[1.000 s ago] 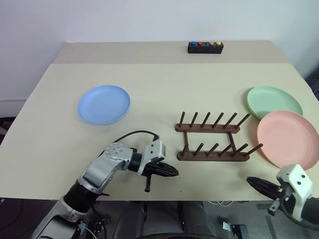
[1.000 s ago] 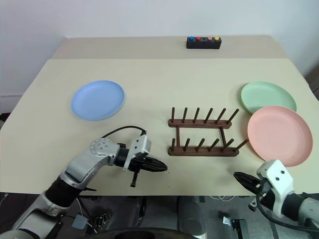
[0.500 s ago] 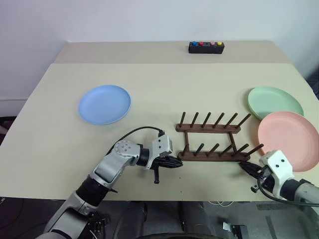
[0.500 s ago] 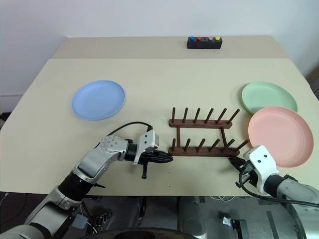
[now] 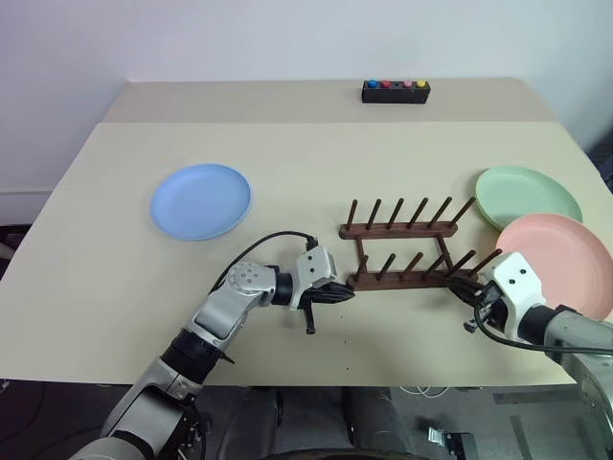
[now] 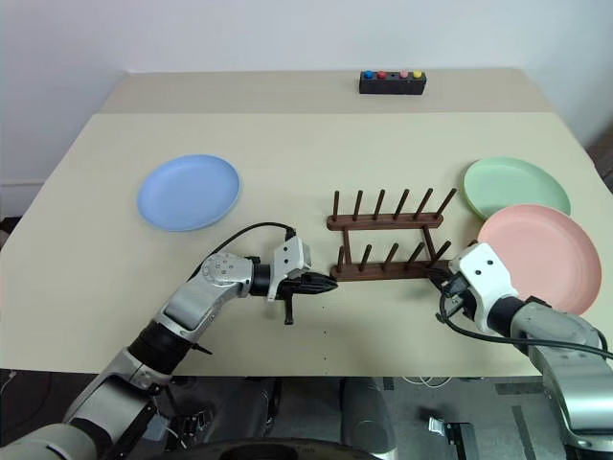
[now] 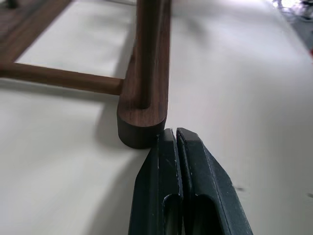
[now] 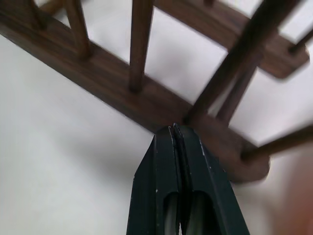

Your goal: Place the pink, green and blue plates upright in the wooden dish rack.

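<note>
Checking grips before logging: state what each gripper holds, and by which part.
Nothing is held. Left gripper and right gripper are shut and empty, tips at opposite ends of the wooden dish rack's near bar.

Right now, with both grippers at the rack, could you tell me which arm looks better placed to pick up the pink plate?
Probably the right. The right gripper, fingers shut, sits at the wooden dish rack's right end, right beside the pink plate. The left gripper is at the rack's opposite end, nearer the blue plate.
</note>
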